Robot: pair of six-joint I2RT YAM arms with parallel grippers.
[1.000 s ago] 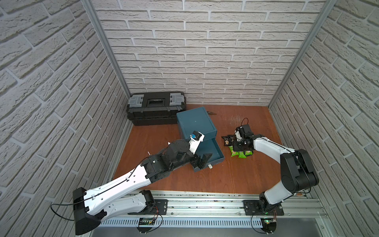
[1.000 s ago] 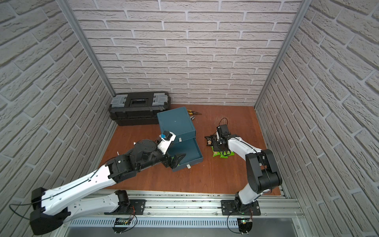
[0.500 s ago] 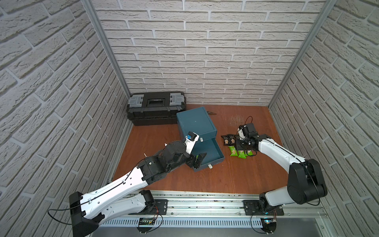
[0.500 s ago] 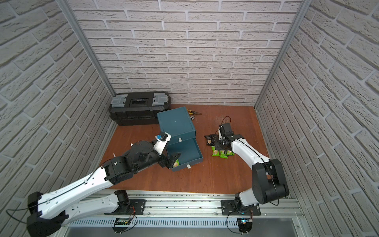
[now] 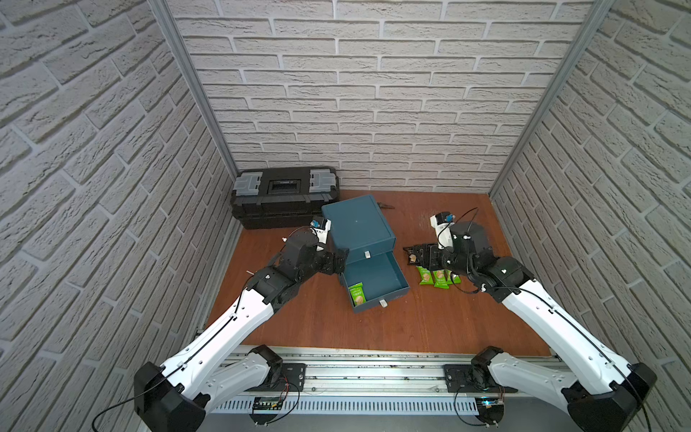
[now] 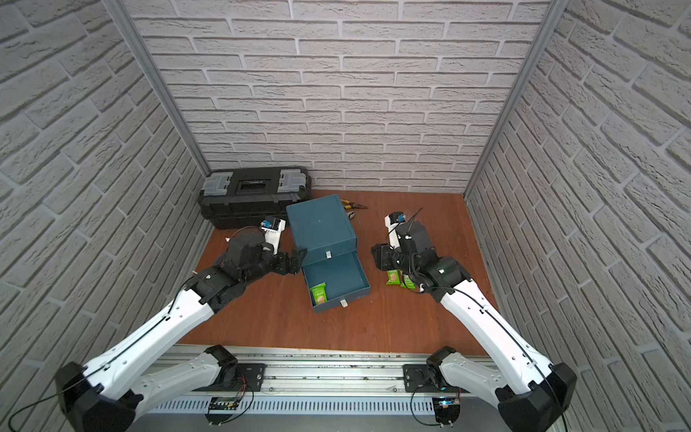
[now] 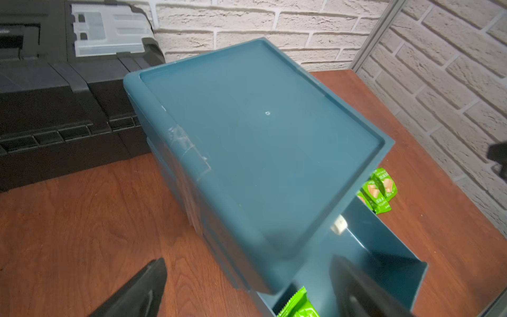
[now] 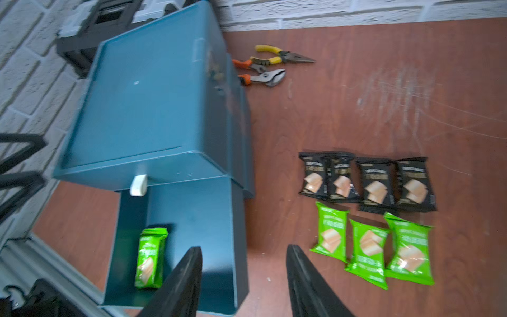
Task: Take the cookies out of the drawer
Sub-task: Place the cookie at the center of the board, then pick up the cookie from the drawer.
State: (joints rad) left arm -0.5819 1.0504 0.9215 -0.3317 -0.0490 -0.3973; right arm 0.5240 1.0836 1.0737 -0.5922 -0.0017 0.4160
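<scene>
Now, in the right wrist view, one green cookie packet (image 8: 150, 258) is lying in the open drawer (image 8: 219, 225) at lower left, long axis up-down, just left of the right gripper (image 8: 244, 277), gaping empty; seven packets (image 8: 367, 216) are sitting at right

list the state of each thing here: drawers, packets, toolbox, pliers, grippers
lower drawer: pulled open
upper drawer: shut
green packet: lying in the lower drawer
black packets: in a row on the table
green packets: in a row on the table
toolbox: lid closed
pliers: lying on the table
left gripper: open, empty
right gripper: open, empty
</scene>
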